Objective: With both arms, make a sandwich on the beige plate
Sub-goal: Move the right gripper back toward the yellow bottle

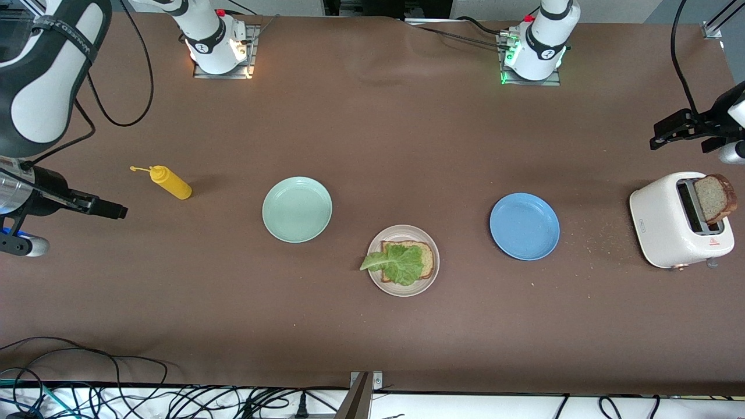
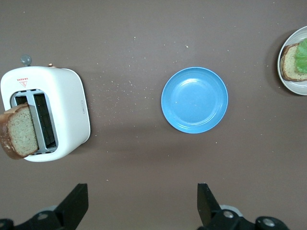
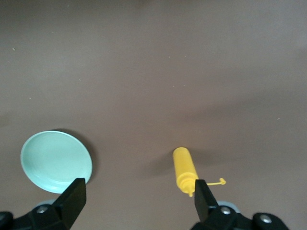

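Sandwich parts sit on the beige plate (image 1: 403, 261), nearest the front camera: one bread slice (image 1: 414, 259) with a lettuce leaf (image 1: 396, 263) on top. Farther from the camera than the beige plate, a blue plate (image 1: 524, 226) lies toward the left arm's end, a mint-green plate (image 1: 297, 209) toward the right arm's. A toaster (image 1: 675, 221) holding a second slice (image 1: 716, 198) stands at the left arm's end, a mustard bottle (image 1: 169, 181) toward the right arm's. The left gripper (image 2: 141, 203) hangs open over the table near the toaster; the right gripper (image 3: 139, 203) hangs open near the bottle.
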Tool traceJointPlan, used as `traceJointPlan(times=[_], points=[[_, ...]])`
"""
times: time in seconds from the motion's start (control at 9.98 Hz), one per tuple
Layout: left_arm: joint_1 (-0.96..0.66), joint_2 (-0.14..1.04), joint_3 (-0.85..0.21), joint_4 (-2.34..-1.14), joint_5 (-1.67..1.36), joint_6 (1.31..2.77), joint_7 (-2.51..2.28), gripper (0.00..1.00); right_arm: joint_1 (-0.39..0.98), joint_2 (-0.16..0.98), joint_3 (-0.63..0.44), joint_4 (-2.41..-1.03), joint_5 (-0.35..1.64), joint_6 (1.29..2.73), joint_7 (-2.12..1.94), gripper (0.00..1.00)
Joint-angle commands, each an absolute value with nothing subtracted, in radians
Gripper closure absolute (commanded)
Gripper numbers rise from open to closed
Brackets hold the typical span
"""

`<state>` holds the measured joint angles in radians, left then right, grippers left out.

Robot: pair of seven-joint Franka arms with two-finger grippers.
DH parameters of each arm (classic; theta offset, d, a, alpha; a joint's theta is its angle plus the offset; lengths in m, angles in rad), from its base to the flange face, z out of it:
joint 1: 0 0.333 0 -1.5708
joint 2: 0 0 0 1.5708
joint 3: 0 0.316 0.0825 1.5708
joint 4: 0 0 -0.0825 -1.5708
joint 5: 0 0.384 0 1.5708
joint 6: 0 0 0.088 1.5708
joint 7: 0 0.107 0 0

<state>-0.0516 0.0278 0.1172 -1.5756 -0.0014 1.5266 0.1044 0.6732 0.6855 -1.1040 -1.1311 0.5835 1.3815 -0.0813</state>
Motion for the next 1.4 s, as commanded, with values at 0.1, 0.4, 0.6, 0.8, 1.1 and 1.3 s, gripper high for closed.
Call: traceJointPlan(times=[0.1, 0.4, 0.6, 0.8, 1.1, 1.3], points=[[-0.046, 0.037, 0.117, -1.549, -0.015, 1.506, 0.124, 0.0, 0.698, 0.675, -1.14, -1.198, 0.557, 1.446, -0.216, 0.0], [-0.046, 0.037, 0.117, -1.548, -0.015, 1.506, 0.124, 0.0, 0.703, 0.675, -1.158, -1.268, 0.557, 1.482, -0.298, 0.0], [-0.046, 0.037, 0.117, -1.548, -0.015, 1.506, 0.124, 0.0, 0.703, 0.675, -1.16, -1.269, 0.557, 1.482, -0.298, 0.0], [-0.046, 0.037, 0.117, -1.548, -0.015, 1.506, 0.124, 0.0, 0.703, 0.675, -1.161, -1.269, 0.557, 1.483, -0.299, 0.0], [-0.046, 0.037, 0.117, -1.548, -0.015, 1.506, 0.124, 0.0, 0.698, 0.675, -1.167, -1.278, 0.557, 1.493, -0.322, 0.0], [-0.046, 0.037, 0.117, -1.548, -0.015, 1.506, 0.124, 0.0, 0.675, 0.673, -1.155, -1.327, 0.566, 1.549, -0.386, 0.0]])
